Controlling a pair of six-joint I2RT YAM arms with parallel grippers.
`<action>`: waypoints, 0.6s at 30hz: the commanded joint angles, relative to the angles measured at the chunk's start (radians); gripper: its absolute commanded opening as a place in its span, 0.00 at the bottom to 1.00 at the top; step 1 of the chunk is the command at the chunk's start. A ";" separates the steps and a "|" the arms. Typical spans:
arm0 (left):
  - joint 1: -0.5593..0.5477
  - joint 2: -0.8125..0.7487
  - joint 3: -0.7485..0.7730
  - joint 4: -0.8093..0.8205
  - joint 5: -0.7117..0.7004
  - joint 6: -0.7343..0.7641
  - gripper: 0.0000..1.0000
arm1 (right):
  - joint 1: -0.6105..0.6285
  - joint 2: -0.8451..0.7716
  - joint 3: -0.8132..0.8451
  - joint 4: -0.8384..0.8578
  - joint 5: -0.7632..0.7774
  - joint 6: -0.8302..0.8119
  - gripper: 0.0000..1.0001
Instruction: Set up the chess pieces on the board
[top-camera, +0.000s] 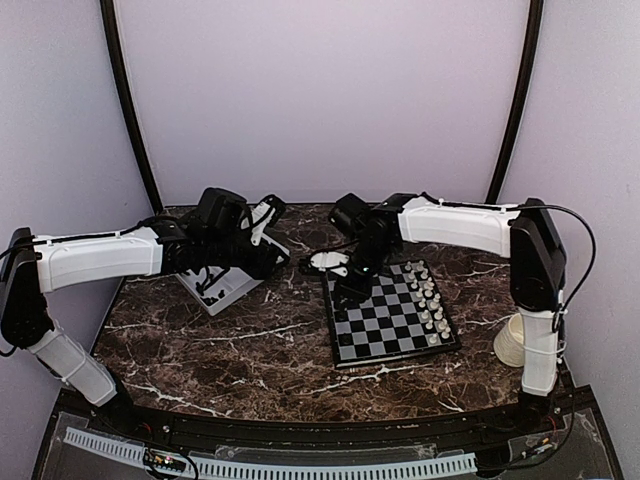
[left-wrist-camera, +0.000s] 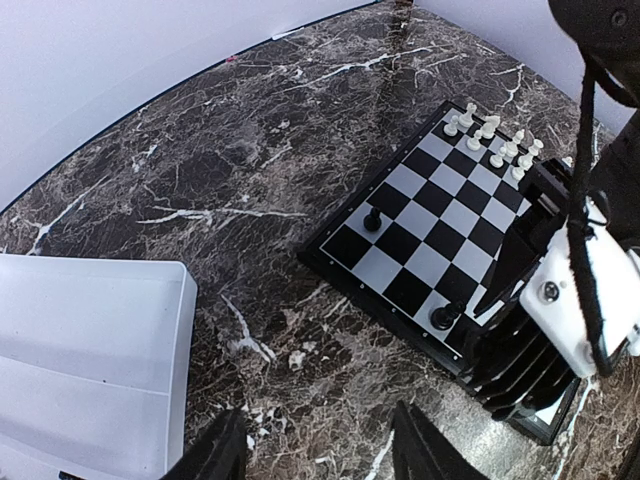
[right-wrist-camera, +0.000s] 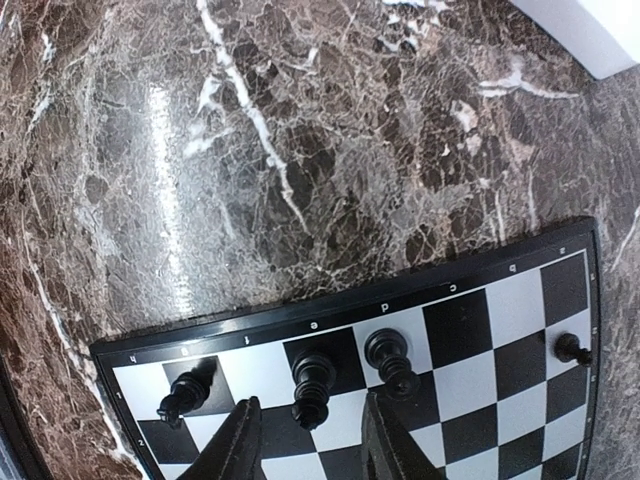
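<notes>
Three black chess pieces (right-wrist-camera: 392, 362) stand upright on the board (right-wrist-camera: 380, 308), in the row along its rim, low in the right wrist view. A black pawn (right-wrist-camera: 572, 348) stands alone at the right edge of that frame. The middle piece (right-wrist-camera: 312, 385) stands between my right fingers (right-wrist-camera: 310, 425), which are apart, one on each side of it. They look close to it but not clamped on it. The white pieces (top-camera: 430, 300) line the board's right side in the top view.

My left fingers (left-wrist-camera: 318, 425) are also apart and hold nothing. They hang over the marble table (left-wrist-camera: 250, 200), with the white tray (left-wrist-camera: 90, 340) at the lower left of that frame.

I think the main danger is in lifting my right fingers away. The piece is tiny and light, so a sideways drift could catch it with one finger, tip it into its neighbour, and knock over the whole row. Most black squares are bare, so many more placements like this one lie ahead.
</notes>
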 joint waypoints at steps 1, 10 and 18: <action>0.006 -0.001 0.025 -0.014 -0.020 0.005 0.52 | 0.004 -0.067 0.072 -0.033 0.009 -0.001 0.36; 0.088 0.058 0.086 -0.183 -0.360 -0.050 0.56 | -0.166 -0.266 -0.085 0.061 -0.017 0.008 0.37; 0.371 0.175 0.205 -0.433 -0.175 -0.256 0.45 | -0.368 -0.406 -0.276 0.155 -0.036 0.024 0.38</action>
